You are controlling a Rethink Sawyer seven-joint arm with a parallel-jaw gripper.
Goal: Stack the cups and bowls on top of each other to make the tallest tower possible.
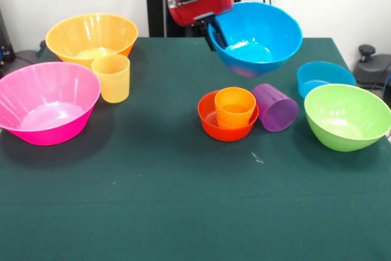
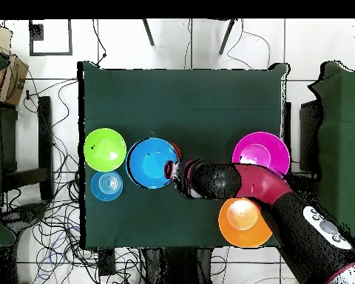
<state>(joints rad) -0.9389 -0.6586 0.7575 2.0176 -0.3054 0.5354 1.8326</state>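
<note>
My gripper [image 1: 217,35] is shut on the near-left rim of the medium blue bowl [image 1: 259,38] and holds it tilted above the table; in the overhead view the gripper [image 2: 173,168] and the bowl [image 2: 151,163] also show. A sliver of purple shows under this bowl. Below and in front stands the tower: the orange cup [image 1: 235,107] upright inside the small red-orange bowl [image 1: 208,119]. The purple cup [image 1: 275,107] lies on its side beside it. The yellow-orange cup [image 1: 112,77] stands upright at the left.
The big pink bowl [image 1: 46,102] and the big yellow bowl [image 1: 91,38] stand at the left. The lime green bowl [image 1: 347,116] and the small blue bowl [image 1: 324,77] stand at the right. The table's front half holds nothing else.
</note>
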